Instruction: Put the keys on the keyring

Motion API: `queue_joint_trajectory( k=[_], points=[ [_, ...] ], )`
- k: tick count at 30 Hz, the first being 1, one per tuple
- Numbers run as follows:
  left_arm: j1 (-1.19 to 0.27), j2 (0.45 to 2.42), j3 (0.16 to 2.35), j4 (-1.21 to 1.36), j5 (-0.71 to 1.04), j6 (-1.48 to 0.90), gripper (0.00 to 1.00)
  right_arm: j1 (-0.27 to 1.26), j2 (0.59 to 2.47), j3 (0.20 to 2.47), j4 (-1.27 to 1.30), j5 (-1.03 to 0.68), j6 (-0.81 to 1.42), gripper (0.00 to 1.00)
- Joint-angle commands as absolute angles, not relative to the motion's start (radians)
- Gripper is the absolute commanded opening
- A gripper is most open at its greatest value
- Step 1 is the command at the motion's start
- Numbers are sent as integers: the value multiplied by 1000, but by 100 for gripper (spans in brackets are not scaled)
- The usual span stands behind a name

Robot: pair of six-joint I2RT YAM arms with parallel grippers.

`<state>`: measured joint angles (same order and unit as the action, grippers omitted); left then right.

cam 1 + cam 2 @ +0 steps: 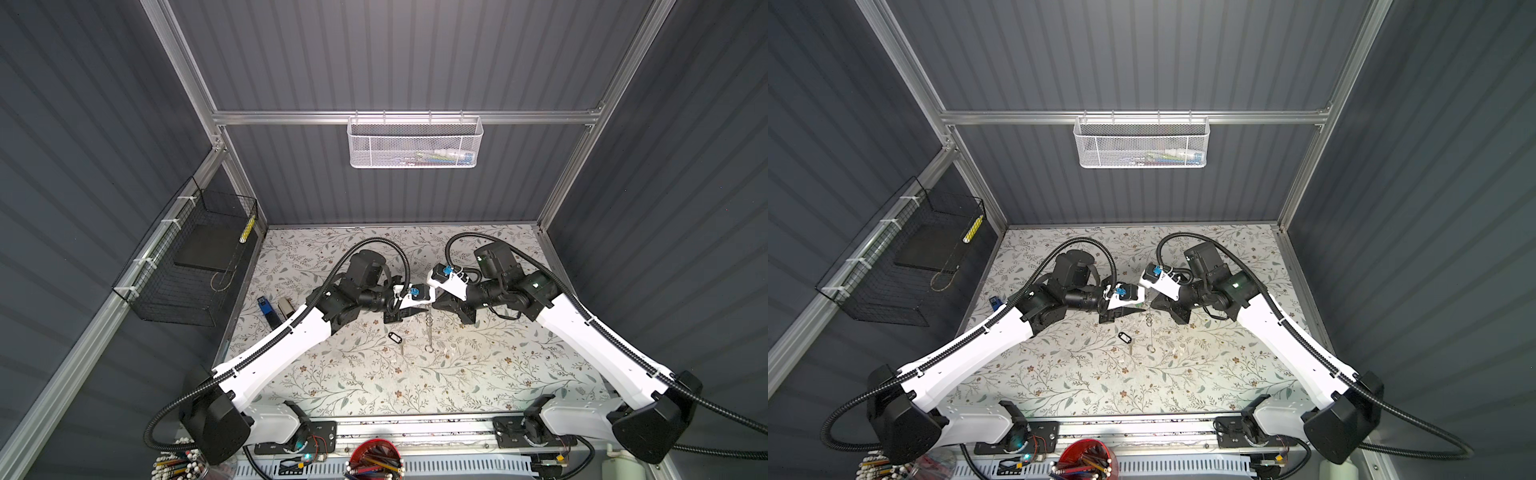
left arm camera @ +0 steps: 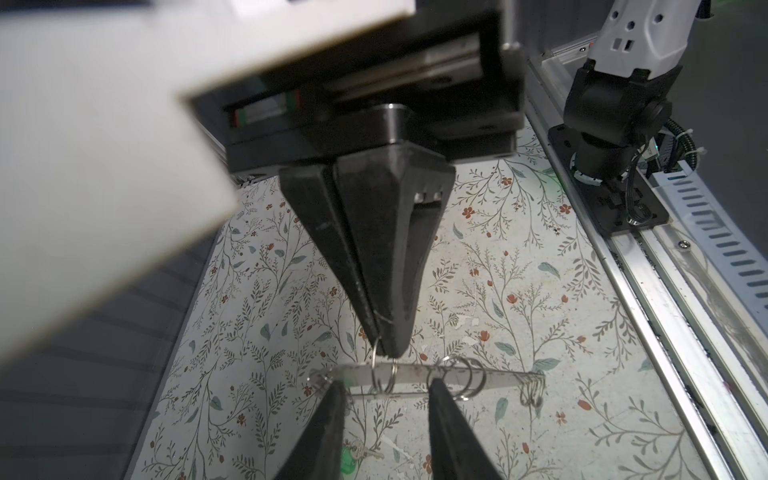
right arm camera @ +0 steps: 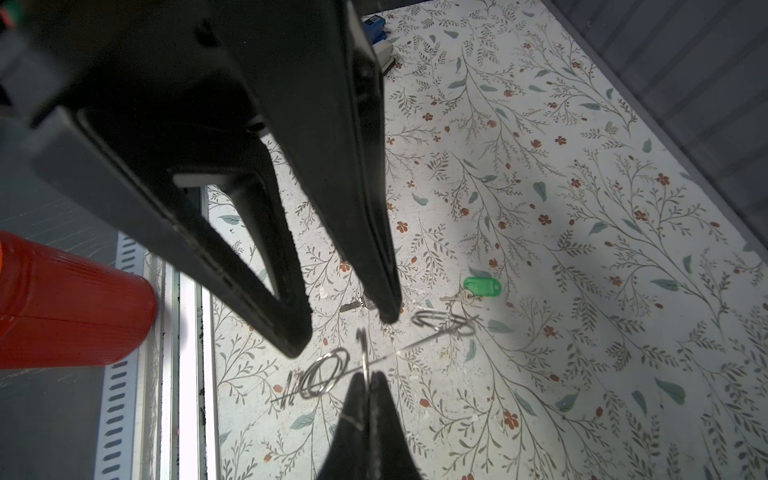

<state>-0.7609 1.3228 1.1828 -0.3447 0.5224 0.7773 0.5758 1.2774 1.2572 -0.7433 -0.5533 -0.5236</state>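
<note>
The right gripper (image 2: 383,347) pinches a small loop of the keyring (image 2: 498,380), which hangs clear of the table (image 2: 540,291) (a thin strip, edge-on); the left gripper (image 2: 384,383) gapes close by. The green-tagged key (image 3: 481,287) and black-tagged key (image 1: 395,337) lie below.

Flat grey oblong keyring (image 1: 429,332) held on edge; two small silver keys lie loose on the floral table (image 1: 374,374).

In both top views the keyring reads as a thin line running from 12 to 6 o'clock. Small metal split rings (image 2: 384,380) hang along it, and one is pinched in the closed tips of the right gripper (image 2: 385,352). The silver key with a black-rimmed clear tag (image 1: 396,337) lies flat at the keyring's 9 o'clock, just apart from it, with its blade pointing toward 5 o'clock. The silver key with a green plastic tag (image 3: 480,286) also lies flat, near the keyring but apart from it.
</note>
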Motion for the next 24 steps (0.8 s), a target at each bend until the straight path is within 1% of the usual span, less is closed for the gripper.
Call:
queue_joint_trajectory(
  k=[1,18,24],
  points=[
    [-775,1347,1208,-336,477,749,34,578,1282,1283,-777,-572,-512,0],
    [-804,1380,1230,-320,483,717,19,581,1291,1275,-772,-577,-496,0],
    [-804,1390,1236,-361,480,739,5,581,1288,1273,-767,-564,-500,0]
  ],
)
